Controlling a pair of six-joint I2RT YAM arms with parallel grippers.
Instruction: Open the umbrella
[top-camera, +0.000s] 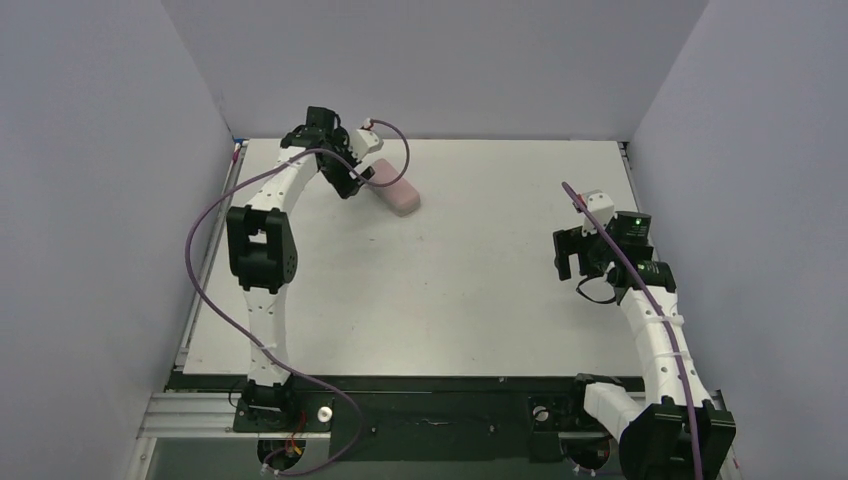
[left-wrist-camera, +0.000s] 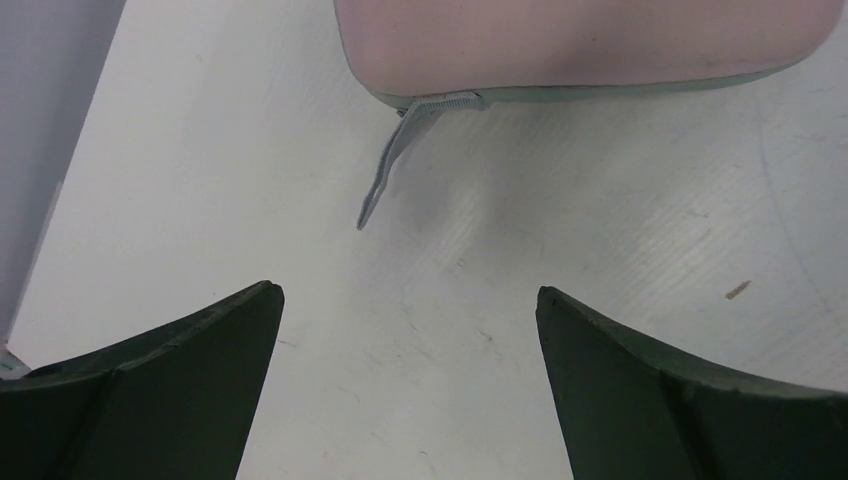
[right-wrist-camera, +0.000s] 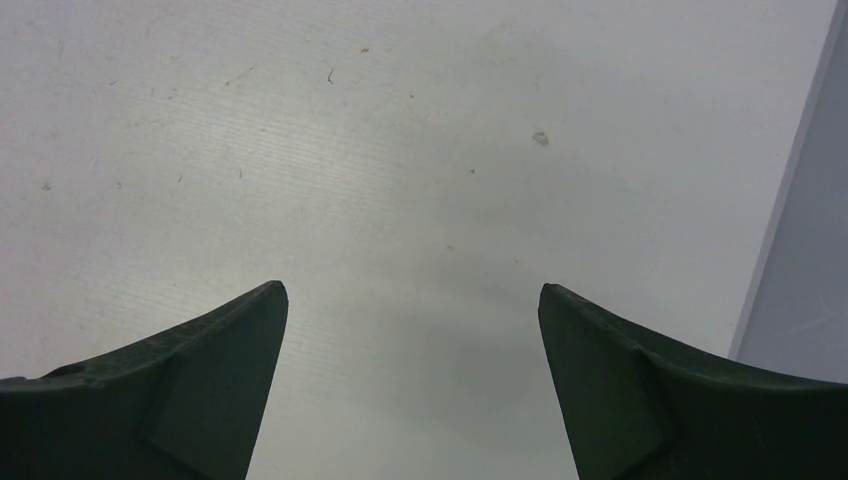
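So the umbrella itself isn't showing anywhere right now. All I'm seeing is a pale pink oblong sleeve (top-camera: 393, 192) lying flat on the tabletop (top-camera: 480, 290), and I'm guessing the umbrella is sitting zipped up inside it. A thin grey pull tab (left-wrist-camera: 385, 175) is hanging off the zipper at the sleeve's near corner and drooping onto the tabletop just beside it.

The left claw (left-wrist-camera: 408, 292) is hovering just short of the sleeve with its fingers spread wide apart and gripping nothing. The tab is lying roughly in line with the gap but beyond the tips. The right claw (right-wrist-camera: 412, 290) is waiting well apart from the sleeve, off to its right in the overhead view, also spread wide and holding nothing.

My read is that it's lining up on that tab. To do it well I'd be:
- coming in low and pinching the tab's free end squarely, since it's thin and floppy
- pulling along the zipper line rather than upward, because a light sleeve is probably going to slide
- bringing the right claw over to pin the sleeve's other end while unzipping
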